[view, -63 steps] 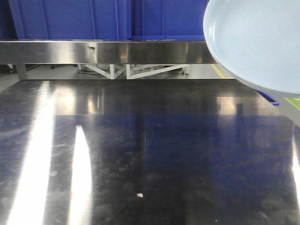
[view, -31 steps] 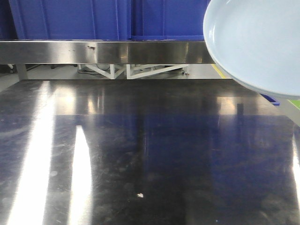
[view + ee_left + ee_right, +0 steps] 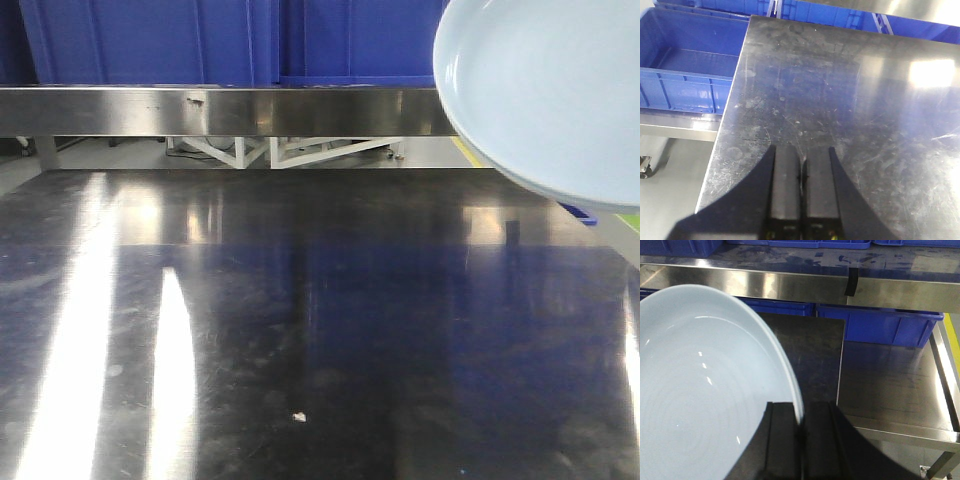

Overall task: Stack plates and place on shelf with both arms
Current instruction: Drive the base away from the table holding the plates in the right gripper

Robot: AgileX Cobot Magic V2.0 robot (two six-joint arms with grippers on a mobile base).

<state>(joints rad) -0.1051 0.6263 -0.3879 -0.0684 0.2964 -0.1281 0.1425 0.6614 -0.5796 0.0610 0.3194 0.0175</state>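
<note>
A pale blue-white plate (image 3: 560, 90) hangs in the air at the upper right of the front view, tilted, above the steel table (image 3: 300, 320). In the right wrist view the same plate (image 3: 700, 390) fills the left side, and my right gripper (image 3: 801, 416) is shut on its rim, one finger inside the plate and one outside. My left gripper (image 3: 801, 157) is shut with nothing between its fingers, hovering over the table's left part (image 3: 840, 90). The steel shelf (image 3: 220, 110) runs across the back. Only one plate shows.
Blue plastic crates (image 3: 200, 40) stand on the shelf and another blue crate (image 3: 680, 75) sits beside the table's left edge. A second steel table (image 3: 890, 380) lies to the right, with blue crates (image 3: 880, 325) behind it. A small white crumb (image 3: 298, 416) lies on the near tabletop.
The plate has dipped very slightly since a second ago, then held still. Nothing else has moved.
</note>
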